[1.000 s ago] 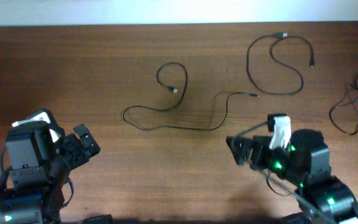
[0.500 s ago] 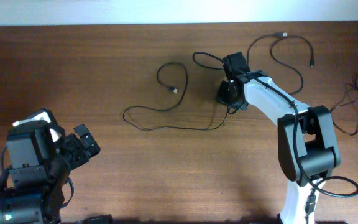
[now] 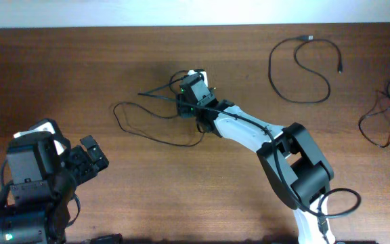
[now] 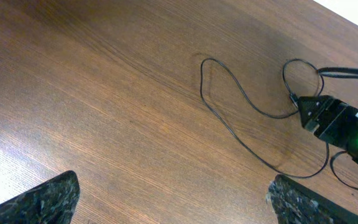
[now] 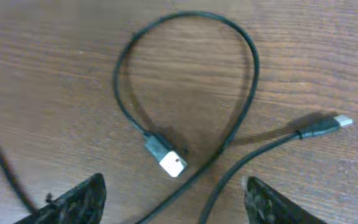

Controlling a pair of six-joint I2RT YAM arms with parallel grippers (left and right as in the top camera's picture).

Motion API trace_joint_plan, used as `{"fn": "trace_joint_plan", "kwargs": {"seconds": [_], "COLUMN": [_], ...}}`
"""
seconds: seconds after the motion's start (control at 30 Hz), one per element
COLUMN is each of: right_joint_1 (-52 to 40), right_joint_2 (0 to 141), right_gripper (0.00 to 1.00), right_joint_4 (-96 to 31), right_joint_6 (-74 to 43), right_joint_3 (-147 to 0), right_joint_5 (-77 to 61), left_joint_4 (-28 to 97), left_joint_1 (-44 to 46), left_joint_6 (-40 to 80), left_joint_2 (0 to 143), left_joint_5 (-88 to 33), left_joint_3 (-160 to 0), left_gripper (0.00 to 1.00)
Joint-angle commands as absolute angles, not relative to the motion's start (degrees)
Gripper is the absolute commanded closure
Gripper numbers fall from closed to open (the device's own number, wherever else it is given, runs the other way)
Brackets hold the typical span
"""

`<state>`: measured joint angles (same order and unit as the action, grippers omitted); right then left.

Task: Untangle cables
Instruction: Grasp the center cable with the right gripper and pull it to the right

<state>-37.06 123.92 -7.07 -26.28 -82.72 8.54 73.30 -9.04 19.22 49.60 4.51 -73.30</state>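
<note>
Here, my right claw (image 5: 173,191) hangs low over the table (image 3: 80,61) far of centre, its fingers spread wide and gripping nothing. Just past the fingertips, the wrist view shows the middle cable (image 5: 253,62), thin and black. It curls in one round loop that ends in a flat silver plug (image 5: 173,163). A second strand runs between the fingers and out to the right, ending in a slim plug (image 5: 339,121). From above, this cable trails left of the claw in a loose open curve. The white right arm (image 3: 249,132) covers part of it. A looped cable (image 3: 271,71) lies alone at the far right, well apart. A knotted bunch (image 3: 388,108) sits at the right edge. My left claw (image 4: 173,193) waits near left, fingers fully apart and empty.
</note>
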Motion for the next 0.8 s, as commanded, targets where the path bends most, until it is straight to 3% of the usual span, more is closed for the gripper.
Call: {"fn": "trace_joint_plan", "kwargs": {"seconds": [0.0, 0.07, 0.17, 0.2, 0.4, 0.53, 0.63, 0.73, 0.77], "right_joint_1": [-37.2, -37.2, -37.2, -36.9, -23.7, -1.7, 13.6, 13.7, 13.7], "right_joint_2": [128.1, 130.1, 130.6, 130.4, 117.1, 95.3, 79.5, 79.0, 80.2], "right_gripper": [0.25, 0.30, 0.85, 0.96, 0.96, 0.96, 0.96, 0.96, 0.77], "right_joint_4": [-7.2, -8.3, -17.4, -20.3, -45.0, -64.8, -67.6, -68.8, -70.0], "right_joint_6": [-25.7, -25.7, -25.9, -25.6, -25.5, -25.9, -22.5, -21.5, -21.5], "right_joint_3": [-83.4, -83.4, -83.5, -83.6, -83.6, -83.6, -83.6, -83.6, -83.5], "right_joint_5": [12.7, 12.7, 12.3, 12.3, 19.3, 25.1, 13.5, 14.1, 14.1], "left_joint_4": [73.2, 73.2, 73.2, 73.2, 73.2, 73.2, 73.2, 73.2, 73.2], "left_joint_1": [-9.3, -9.3, -9.3, -9.3, -9.3, -9.3, -9.3, -9.3, -9.3], "left_joint_6": [18.5, 18.5, 18.5, 18.5, 18.5, 18.5, 18.5, 18.5, 18.5], "left_joint_2": [49.5, 49.5, 49.5, 49.5, 49.5, 49.5, 49.5, 49.5, 49.5], "left_joint_5": [4.3, 4.3, 4.3, 4.3, 4.3, 4.3, 4.3, 4.3, 4.3], "left_joint_3": [-73.3, -73.3, -73.3, -73.3, -73.3, -73.3, -73.3, -73.3, -73.3], "left_gripper": [0.01, 0.01, 0.01, 0.01, 0.01, 0.01, 0.01, 0.01, 0.01]}}
